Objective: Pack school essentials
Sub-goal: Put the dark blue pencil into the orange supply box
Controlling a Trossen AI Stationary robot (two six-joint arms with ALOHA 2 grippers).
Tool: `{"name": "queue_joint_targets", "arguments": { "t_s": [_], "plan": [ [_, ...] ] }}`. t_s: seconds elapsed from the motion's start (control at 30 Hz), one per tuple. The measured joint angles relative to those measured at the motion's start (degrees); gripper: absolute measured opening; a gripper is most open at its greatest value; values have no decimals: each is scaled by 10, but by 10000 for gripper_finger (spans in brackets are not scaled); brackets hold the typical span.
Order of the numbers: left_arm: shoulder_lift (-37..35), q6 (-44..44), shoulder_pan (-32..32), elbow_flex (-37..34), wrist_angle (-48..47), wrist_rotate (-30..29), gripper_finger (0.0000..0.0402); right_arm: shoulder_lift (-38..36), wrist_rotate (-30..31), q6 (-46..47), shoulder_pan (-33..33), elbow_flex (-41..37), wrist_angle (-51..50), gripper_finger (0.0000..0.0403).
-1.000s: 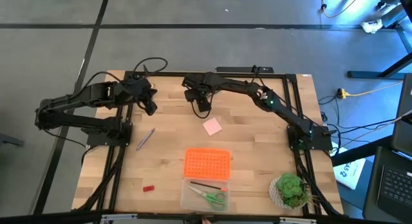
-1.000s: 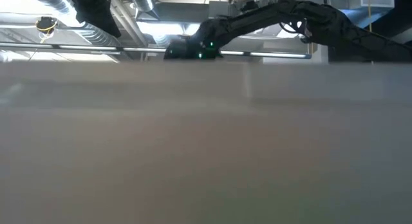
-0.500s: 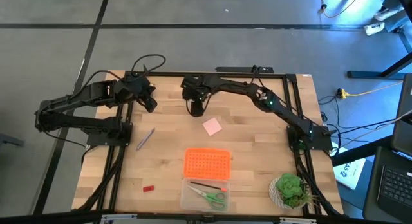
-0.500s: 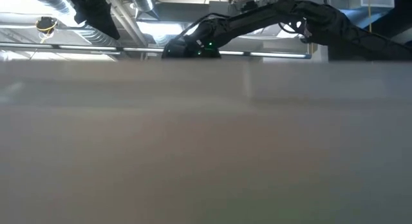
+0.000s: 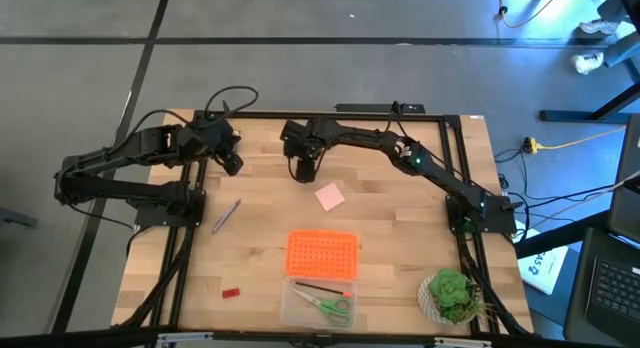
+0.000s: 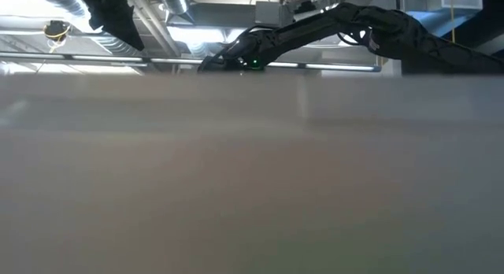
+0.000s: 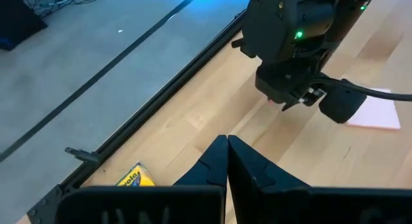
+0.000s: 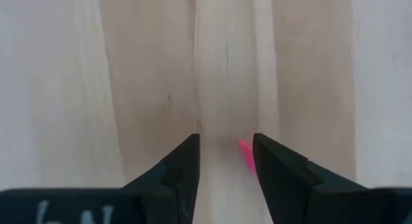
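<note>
Bench state, positions given relative to the orange perforated lid [image 5: 321, 254], scanning from its left side across to its right.

Left gripper [image 5: 231, 164]: far up-left of the lid, near the table's [image 5: 260, 203] back-left edge; fingers [image 7: 219, 161] clenched together, holding nothing. Yellow crayon box [image 7: 133, 177] lies just beside those fingers, seen only in the left wrist view and cut off there by the gripper body.

Purple pen [image 5: 226, 215]: left of and above the lid, lying loose on bare wood. Tiny red block [image 5: 231, 291]: down-left of the lid, near the front edge. Wide free wood between these two and the lid.

Right gripper [image 5: 304, 170]: above the lid, slightly left of its centre, toward the back edge, pointed down at the wood. Fingers [image 8: 182, 165] parted by a narrow gap, nothing between them. A small pink-red sliver [image 8: 246, 153] shows against the inner face of one finger; cannot tell what it is.

Pink square pad [image 5: 331, 197]: between the right gripper and the lid, lying flat, apart from both.

Clear plastic box [image 5: 319, 303]: directly in front of the lid, touching or nearly touching it, uncovered. Contents: green-handled scissors [image 5: 330, 306] and a thin dark pencil with a red end [image 5: 322, 289].

Potted plant [image 5: 450, 295]: right of the lid, at the front-right corner. Wood between lid and plant is open.

Low view: lower part filled by a blurred pale surface; only the left gripper, the right arm and the ceiling show above it, no table items.
</note>
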Motion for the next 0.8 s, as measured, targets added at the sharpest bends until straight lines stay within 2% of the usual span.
{"name": "queue_joint_targets", "arguments": {
  "t_s": [0.23,0.8],
  "plan": [
    [0,6,0,0,-5,0,0,0,2,-17,-2,2,-41,142],
    [0,3,0,0,-10,0,0,-11,1,-37,-4,3,-59,142]
  ]
}}
